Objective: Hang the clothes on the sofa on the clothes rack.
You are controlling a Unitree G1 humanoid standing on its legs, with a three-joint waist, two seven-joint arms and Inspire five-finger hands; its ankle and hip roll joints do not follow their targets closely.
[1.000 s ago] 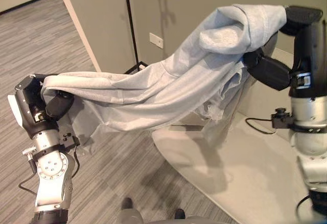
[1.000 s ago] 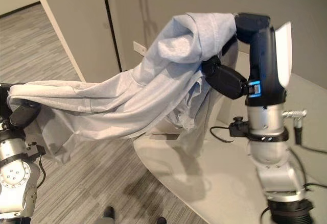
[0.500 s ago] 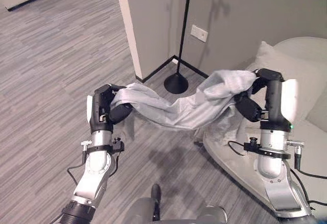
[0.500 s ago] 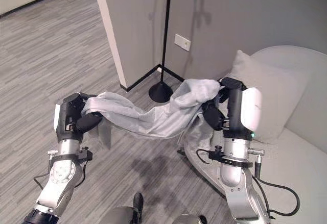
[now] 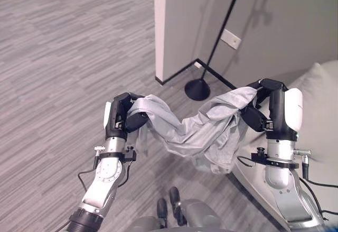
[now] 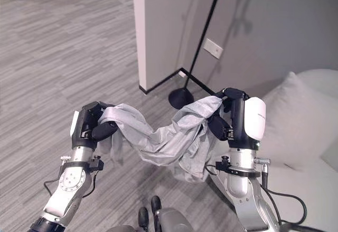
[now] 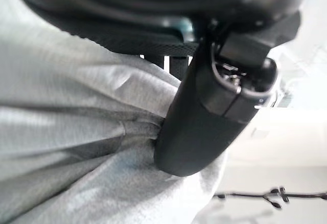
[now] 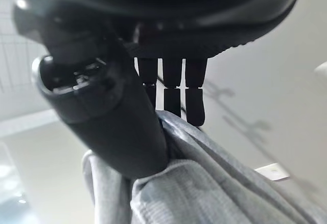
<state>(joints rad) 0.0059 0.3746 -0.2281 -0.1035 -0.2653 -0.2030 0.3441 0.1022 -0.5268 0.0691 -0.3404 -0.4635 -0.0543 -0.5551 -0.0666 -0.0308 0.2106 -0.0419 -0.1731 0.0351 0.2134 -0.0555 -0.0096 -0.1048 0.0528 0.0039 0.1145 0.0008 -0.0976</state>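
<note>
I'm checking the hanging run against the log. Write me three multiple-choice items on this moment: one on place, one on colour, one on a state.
1. Where is the light grey cloth garment?
A. Flat on the floor
B. Strung in the air between both hands
C. On the rack

2. What colour is the thin floor-standing pole with a round base?
A. Black
B. White
C. Red

3. How does the left hand stand?
A. Open and bare
B. Shut on the garment
C. Flat on the sofa

Answers: 1 B, the cloth sags from the left hand to the right hand; 2 A, pole and base are black; 3 B, thumb and fingers pinch the cloth in the left wrist view.
</note>
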